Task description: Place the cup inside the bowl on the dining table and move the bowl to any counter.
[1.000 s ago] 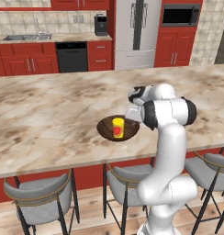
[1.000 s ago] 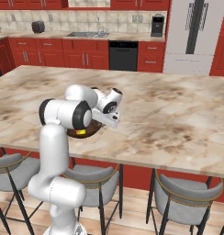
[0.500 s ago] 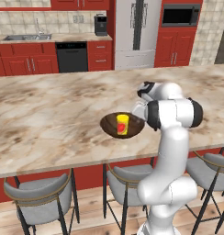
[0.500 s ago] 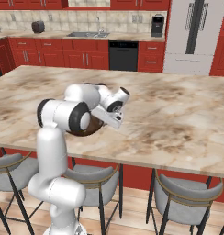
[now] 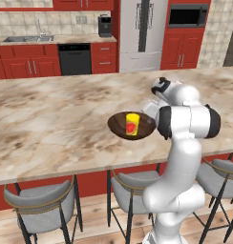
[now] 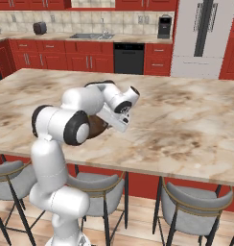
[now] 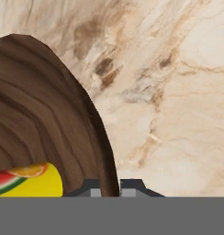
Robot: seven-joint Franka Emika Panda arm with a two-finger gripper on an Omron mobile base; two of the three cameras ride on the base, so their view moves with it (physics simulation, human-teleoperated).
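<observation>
claw (image 7: pixel 110 186): clamped on bowl (image 5: pixel 119 125) rim | bowl: apparently lifted off dining table (image 5: pixel 51 119) | cup (image 5: pixel 132 123): inside bowl | arm: folded

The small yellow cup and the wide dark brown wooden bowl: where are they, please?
small yellow cup (image 5: pixel 132 123), left base view, on its side wall.
wide dark brown wooden bowl (image 5: pixel 117 125), left base view, on its inner left part.

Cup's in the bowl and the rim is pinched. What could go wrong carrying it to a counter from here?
1. The gripper is shut on one edge of the bowl, so the bowl hangs out sideways over the dining table; it may tip or slip.
2. The cup stands loose and upright inside; a tilt or quick swing could topple it.
3. The counter lies beyond the table, so the carry looks long.
</observation>
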